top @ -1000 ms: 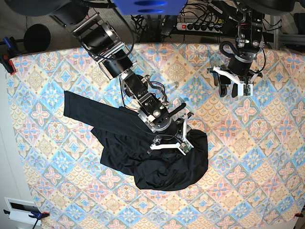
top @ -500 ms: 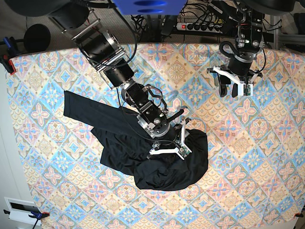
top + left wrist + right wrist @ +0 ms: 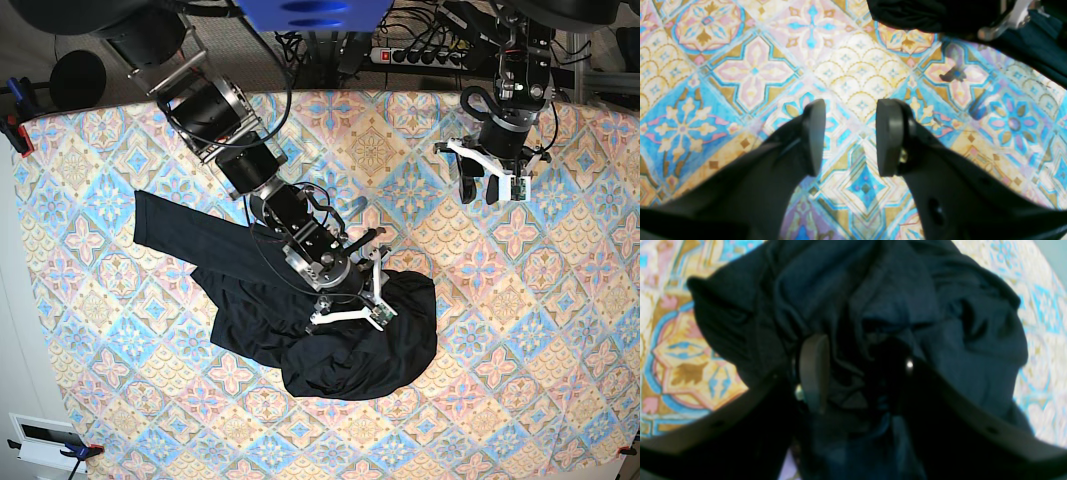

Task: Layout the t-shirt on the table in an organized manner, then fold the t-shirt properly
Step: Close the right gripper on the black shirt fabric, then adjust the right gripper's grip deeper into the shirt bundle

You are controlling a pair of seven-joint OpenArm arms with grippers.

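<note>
A black t-shirt [image 3: 300, 300] lies crumpled a little left of the middle of the bench [image 3: 520, 330], whose cloth is patterned in pink, blue and cream diamond tiles. One long sleeve stretches flat toward the left edge, while the body is bunched into a rounded heap nearer the centre. Over that heap the right arm reaches down from the upper left, its right pincer [image 3: 350, 305] lowered onto the folds. In the right wrist view the right pincer [image 3: 853, 373] stands part-way apart with wrinkled dark fabric bunched between the two fingers; the fabric lies against the lighter finger [image 3: 813, 370], though whether the cloth is truly clamped cannot be told from the blurred picture. Well apart, toward the upper right of the bench, the left arm hangs above bare patterned cloth. Its left pincer [image 3: 487, 190] holds nothing: the left wrist view shows the left pincer [image 3: 850, 136] with a clear gap between the fingers and only tiles beneath, an edge of the t-shirt [image 3: 927, 15] showing at the top.
</note>
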